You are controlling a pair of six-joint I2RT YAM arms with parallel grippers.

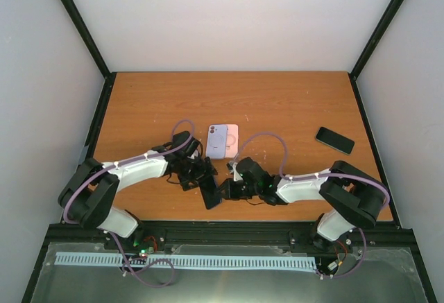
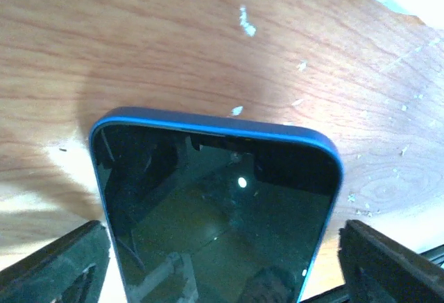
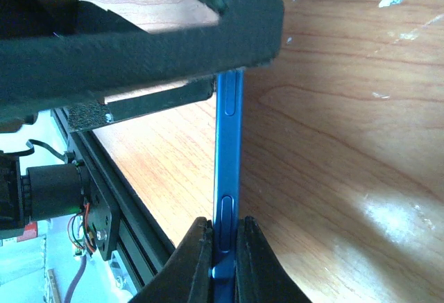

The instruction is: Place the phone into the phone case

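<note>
A phone with a blue frame and dark screen (image 1: 210,195) is held up near the table's front edge, between the two arms. My right gripper (image 1: 223,192) is shut on it and pinches its thin edge (image 3: 227,178) between both fingers (image 3: 225,251). My left gripper (image 1: 199,175) is open. Its fingers (image 2: 55,261) straddle the phone's screen (image 2: 215,206), and a thin gap shows on each side. A pale lilac phone case (image 1: 222,141) and a pink case partly under it lie flat on the table just behind the grippers.
A second, black phone (image 1: 334,139) lies flat at the right of the wooden table (image 1: 277,102). The black frame rail (image 3: 104,185) runs along the front edge, close under the held phone. White walls enclose the table.
</note>
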